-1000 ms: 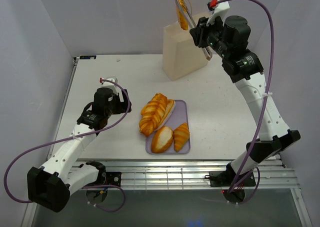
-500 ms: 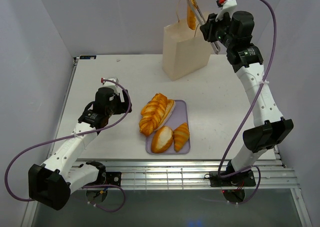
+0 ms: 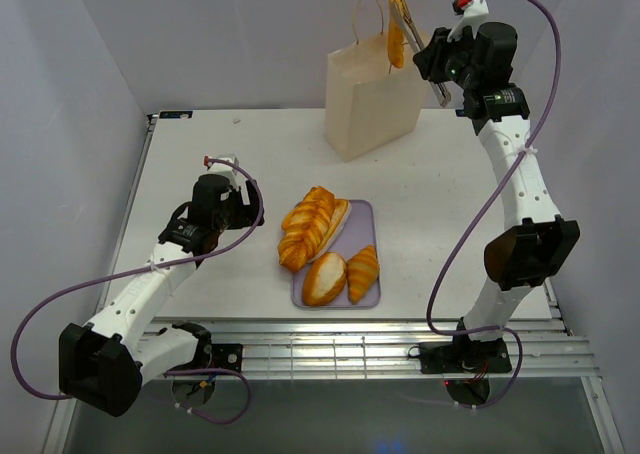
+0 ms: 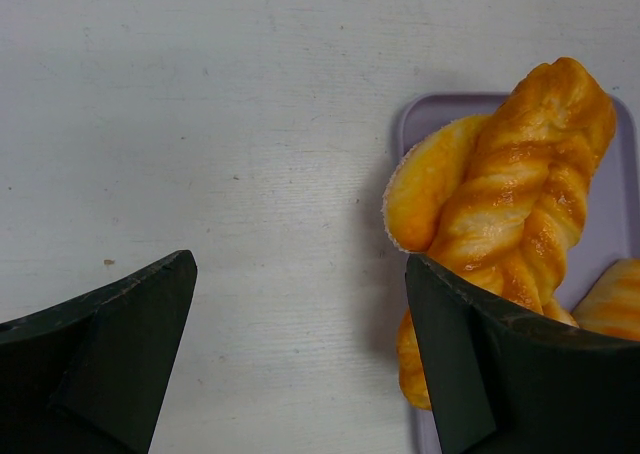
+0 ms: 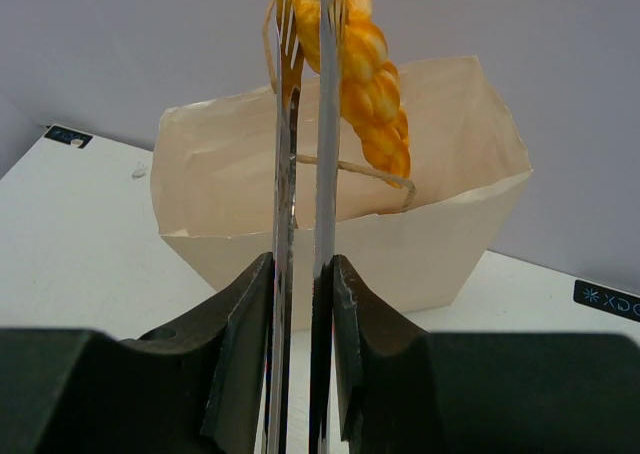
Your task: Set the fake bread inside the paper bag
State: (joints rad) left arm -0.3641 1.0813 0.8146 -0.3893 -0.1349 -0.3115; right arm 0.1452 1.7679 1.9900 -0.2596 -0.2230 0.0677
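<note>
Table [image 3: 220,144] bears lilac tray [image 3: 366,219] of fake bread [image 3: 308,229], paper bag [image 3: 370,99] beyond.

Golden-orange bread [image 3: 308,229], cream bag [image 3: 370,99], lilac tray [image 3: 367,215]

Glossy and golden-orange, a braided loaf [image 3: 397,42] hangs nearly upright, pinched between metal tongs [image 5: 323,174] over the open mouth of the paper bag [image 3: 372,99]. Its lower tip appears to sit about level with the rim. The tall cream bag stands upright at the far side of the white counter [image 3: 250,144], one cord handle looped up. Mid-counter, a lilac tray [image 3: 362,224] carries the rest. A second braid [image 3: 305,229] lies diagonally across a pale roll [image 3: 337,220], and an oval roll [image 3: 324,278] and a croissant [image 3: 363,272] sit side by side at the near end.
</note>
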